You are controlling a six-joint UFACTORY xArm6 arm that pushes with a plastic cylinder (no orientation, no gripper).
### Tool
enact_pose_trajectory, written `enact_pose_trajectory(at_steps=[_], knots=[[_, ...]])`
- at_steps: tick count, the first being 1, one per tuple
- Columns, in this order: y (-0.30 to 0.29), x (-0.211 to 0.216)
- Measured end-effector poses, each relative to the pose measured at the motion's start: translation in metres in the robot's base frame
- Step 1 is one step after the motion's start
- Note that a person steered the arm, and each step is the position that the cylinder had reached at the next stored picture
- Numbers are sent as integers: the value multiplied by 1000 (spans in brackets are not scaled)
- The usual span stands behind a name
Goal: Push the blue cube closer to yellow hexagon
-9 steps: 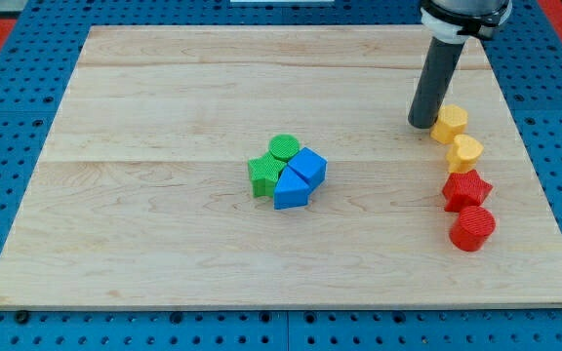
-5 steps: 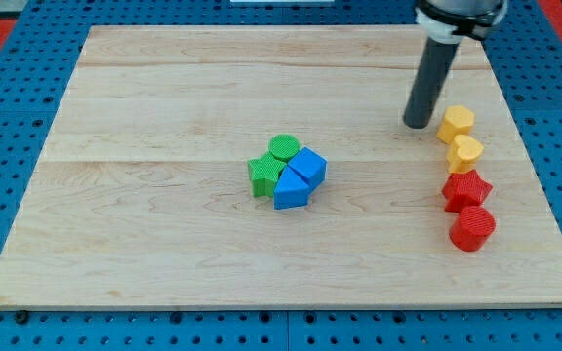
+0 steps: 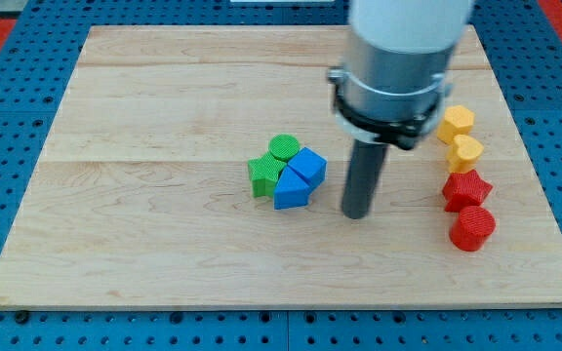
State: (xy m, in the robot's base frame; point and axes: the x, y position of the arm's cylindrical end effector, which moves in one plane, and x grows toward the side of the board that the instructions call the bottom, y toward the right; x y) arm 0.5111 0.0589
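The blue cube [image 3: 307,165] sits near the board's middle in a tight cluster with another blue block [image 3: 290,189], a green cylinder [image 3: 283,147] and a green star [image 3: 263,174]. The yellow hexagon [image 3: 455,123] lies at the view's right, with a second yellow block [image 3: 464,152] just below it. My tip [image 3: 357,213] rests on the board to the right of and a little below the blue cube, apart from it, between the cluster and the right-hand blocks.
A red star [image 3: 466,189] and a red cylinder [image 3: 472,227] lie below the yellow blocks at the view's right. The wooden board [image 3: 164,244] sits on a blue pegboard. The arm's wide grey body hides part of the board's upper right.
My tip has moved from just left of the yellow hexagon down and to the left, to a spot right of the blue cube. The yellow hexagon has moved slightly to the right; no other block has moved.
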Motion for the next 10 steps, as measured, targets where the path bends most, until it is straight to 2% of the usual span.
enact_pose_trajectory(at_steps=[4, 5, 6, 8, 10], knots=[[-103, -109], [-109, -129], [-81, -134], [-62, -99], [-7, -118]])
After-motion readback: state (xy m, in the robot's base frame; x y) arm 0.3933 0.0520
